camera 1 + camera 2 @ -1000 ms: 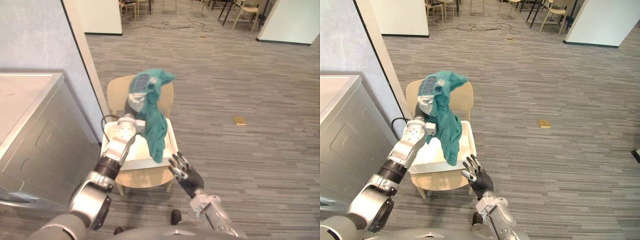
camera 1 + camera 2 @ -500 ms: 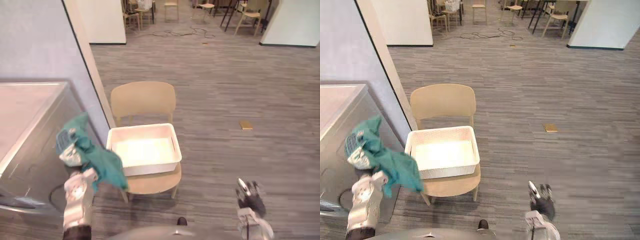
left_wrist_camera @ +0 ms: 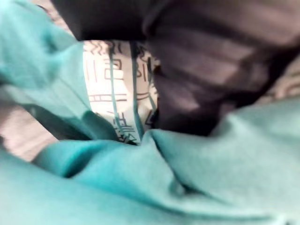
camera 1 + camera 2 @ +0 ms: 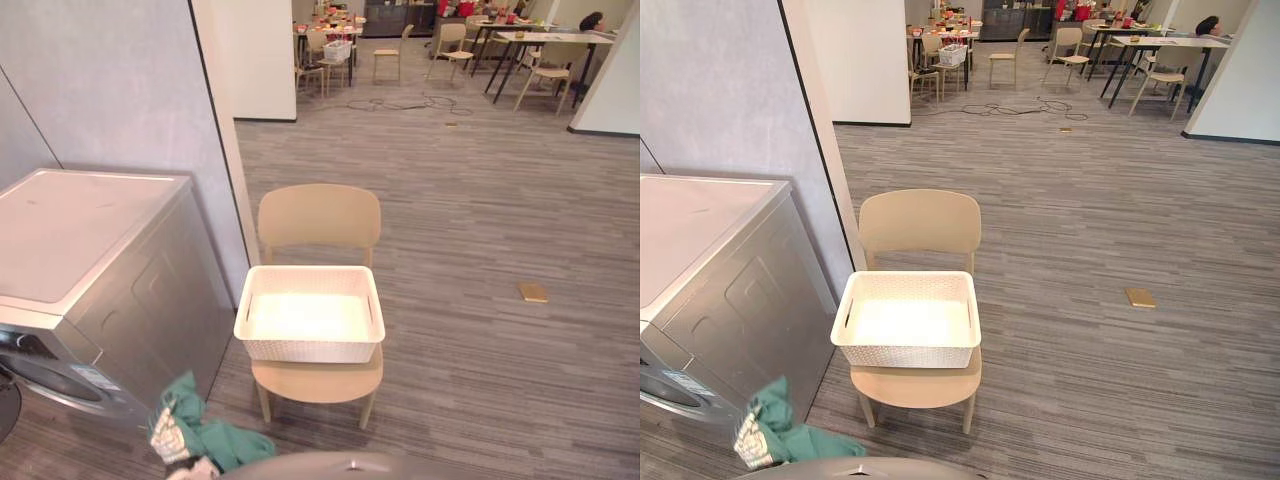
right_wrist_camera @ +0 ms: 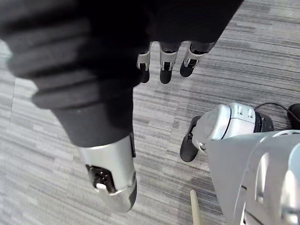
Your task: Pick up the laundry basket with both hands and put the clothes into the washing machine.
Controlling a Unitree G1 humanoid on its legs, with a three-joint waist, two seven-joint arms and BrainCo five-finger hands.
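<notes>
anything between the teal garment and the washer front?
Nothing visible does. The teal garment hangs low just by the washing machine, at its front corner. The chair and the white basket on it stand off to the side, out of the path. Whether the machine is open cannot be told.

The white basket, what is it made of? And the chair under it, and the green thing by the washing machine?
The white weave-patterned laundry basket looks like matte moulded plastic: stiff, even walls. The tan chair has a smooth one-piece back, plastic or plywood; I cannot tell which. The teal garment is soft cloth: it folds and bunches.
</notes>
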